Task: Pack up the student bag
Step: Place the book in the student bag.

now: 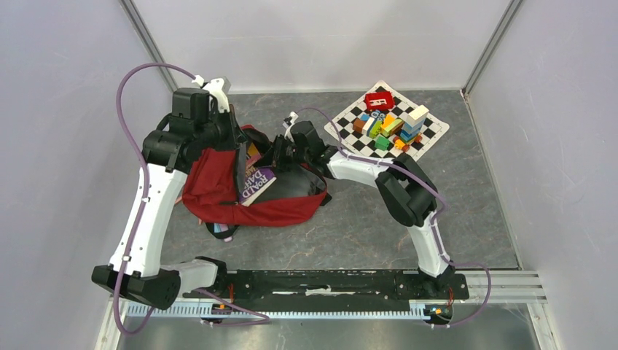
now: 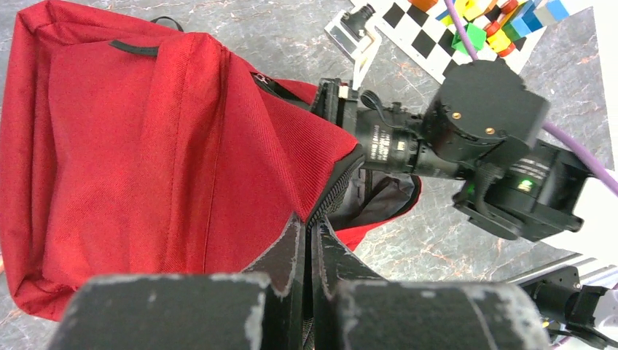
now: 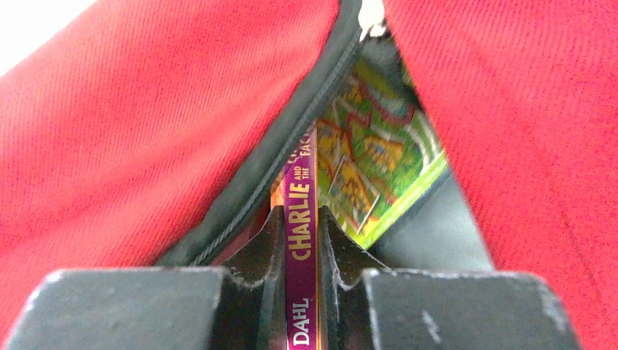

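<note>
While the left claw (image 2: pixel 310 226) is clenching the zipper edge of the student bag (image 1: pixel 218 193) and tenting its mouth upward, the right claw (image 3: pixel 300 215) is gripping a purple book (image 3: pixel 301 182) by the spine and pointing it into the gap. On the overhead view the bag is lying on the counter (image 1: pixel 364 219) at about 9 o'clock from the middle, with its mouth facing 3 o'clock toward the right arm.

Judging from these views, the main risk is the book catching. The opening is looking narrow and the black zipper band (image 3: pixel 284 142) is sitting just beside the spine at 10 o'clock, so a corner may be snagging there and dragging the whole bag along instead of sliding in. The left claw is holding only a thin fold of fabric, so a hard push could be pulling that fold free and letting the mouth collapse. The grip on the spine is slim too, and a twist against the rim could be levering the book out.

Inside the bag, a green illustrated cover (image 3: pixel 372 160) is showing at 2 o'clock of the spine; whether it is a second book I cannot tell. Grey lining (image 3: pixel 437 240) is showing below it. Toy blocks (image 1: pixel 386 125) are sitting on a checkered mat (image 1: pixel 436 130) at 1 o'clock, well apart from the bag
</note>
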Robot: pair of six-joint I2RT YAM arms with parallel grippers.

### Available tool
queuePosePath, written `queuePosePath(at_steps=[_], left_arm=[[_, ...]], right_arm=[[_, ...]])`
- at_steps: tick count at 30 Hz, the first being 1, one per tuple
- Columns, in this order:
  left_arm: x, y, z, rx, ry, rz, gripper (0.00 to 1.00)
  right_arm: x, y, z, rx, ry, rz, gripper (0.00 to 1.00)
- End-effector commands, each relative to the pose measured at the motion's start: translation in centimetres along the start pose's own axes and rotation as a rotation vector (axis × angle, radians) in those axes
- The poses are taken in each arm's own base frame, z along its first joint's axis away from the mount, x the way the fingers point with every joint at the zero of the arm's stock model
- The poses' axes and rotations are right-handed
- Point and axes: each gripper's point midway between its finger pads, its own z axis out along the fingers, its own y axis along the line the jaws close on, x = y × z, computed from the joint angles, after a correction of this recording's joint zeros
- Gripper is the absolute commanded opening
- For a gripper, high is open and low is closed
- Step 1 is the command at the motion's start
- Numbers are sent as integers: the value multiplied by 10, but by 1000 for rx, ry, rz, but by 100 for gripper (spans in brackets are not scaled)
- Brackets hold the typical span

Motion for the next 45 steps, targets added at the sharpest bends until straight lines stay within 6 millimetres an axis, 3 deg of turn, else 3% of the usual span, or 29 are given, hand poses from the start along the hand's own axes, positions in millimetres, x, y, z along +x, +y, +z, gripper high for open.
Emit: queuePosePath(at_steps=[1,5,10,16,24,27,31,38,45], left_arm=[[-33,-20,-3,90,-112,-25,2],[-35,-22,1,98,-124,-64,2],[-38,-23,4,99,-142,-98,2],[-42,-19,-9,71,-176,-117,2],[-32,-15,-11,46,-152,-168,2],[-31,-13,-7,36,-145,-185,2],[-30,-13,-1,40,-135,-196,2],[-27,-9,1,24,-129,-186,2],[-24,-7,4,21,-120,-190,2]], right_arm=[[-41,24,19,-84,-172,23,0],[-26,20,31,-80,-144,20,0],[-17,17,24,-34,-166,-18,0],[-27,6,7,32,-270,-65,0],[-37,19,24,53,-385,-138,0],[-35,15,36,82,-392,-226,13],[-25,10,35,91,-354,-278,40],[-45,13,-18,97,-377,-458,69],[-49,42,-52,46,-360,-669,78]])
